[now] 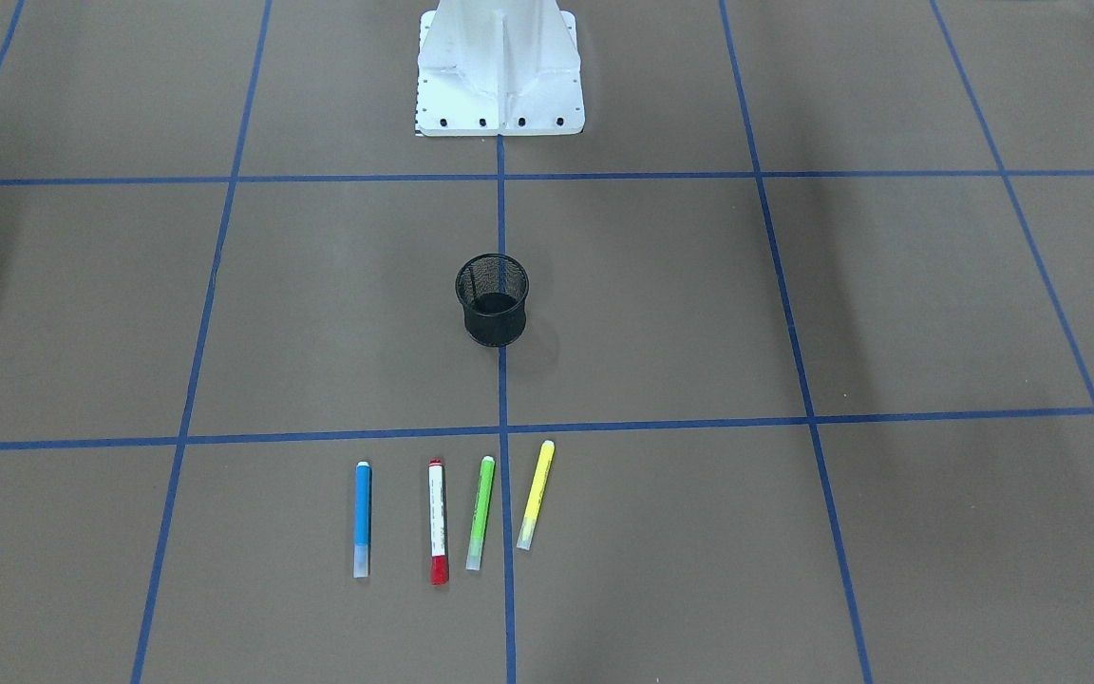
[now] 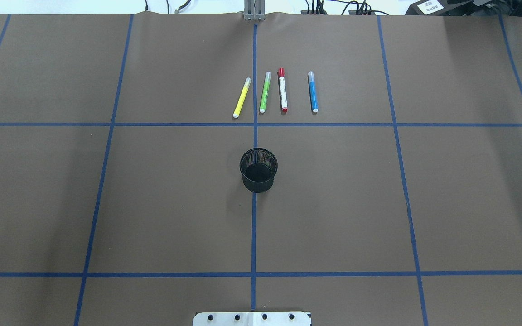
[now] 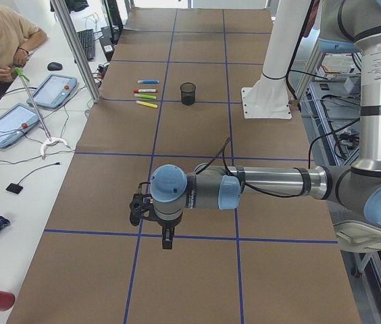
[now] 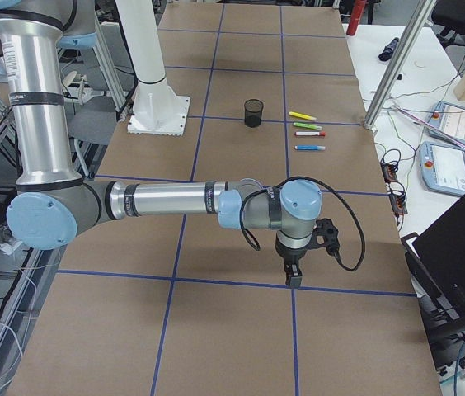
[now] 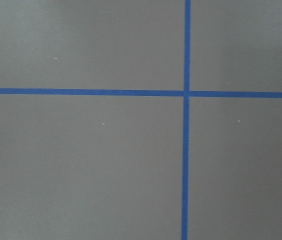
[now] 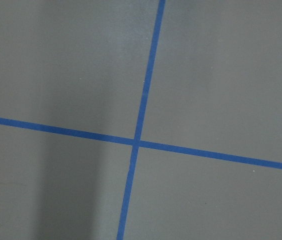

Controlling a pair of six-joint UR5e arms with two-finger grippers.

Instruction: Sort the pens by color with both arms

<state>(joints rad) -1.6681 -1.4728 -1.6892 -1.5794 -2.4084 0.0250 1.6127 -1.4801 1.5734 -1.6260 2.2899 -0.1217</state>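
Four slim pens lie in a row on the far side of the flat brown table (image 2: 107, 203), away from the robot. From left to right they are the yellow marker pen (image 2: 242, 98), the green marker pen (image 2: 265, 92), the white marker pen with a red cap (image 2: 282, 90) and the blue marker pen (image 2: 313, 92). They lie flat, side by side, and do not touch. The yellow one tilts a little. Thin blue tape lines (image 2: 253, 226) cut the table into squares. The yellow marker pen is just left of the middle line, and the other three are right of it.

A round black mesh cup (image 2: 258, 170) stands upright on the middle line, between the pens and the white metal base (image 1: 500, 71) of the robot.

The grey left arm (image 3: 271, 182) with light-blue caps reaches out low over the left end of the table. Its black left gripper (image 3: 167, 237) points down near a crossing of tape lines, well apart from the pens. The grey right arm (image 4: 166, 200) does the same over the right end, and its black right gripper (image 4: 292, 276) points down too. I cannot tell if the fingers of either one are open or closed. Both wrist cameras see only brown table and crossing tape.

A person in a tan top (image 3: 1, 34) sits past the far edge of the table.
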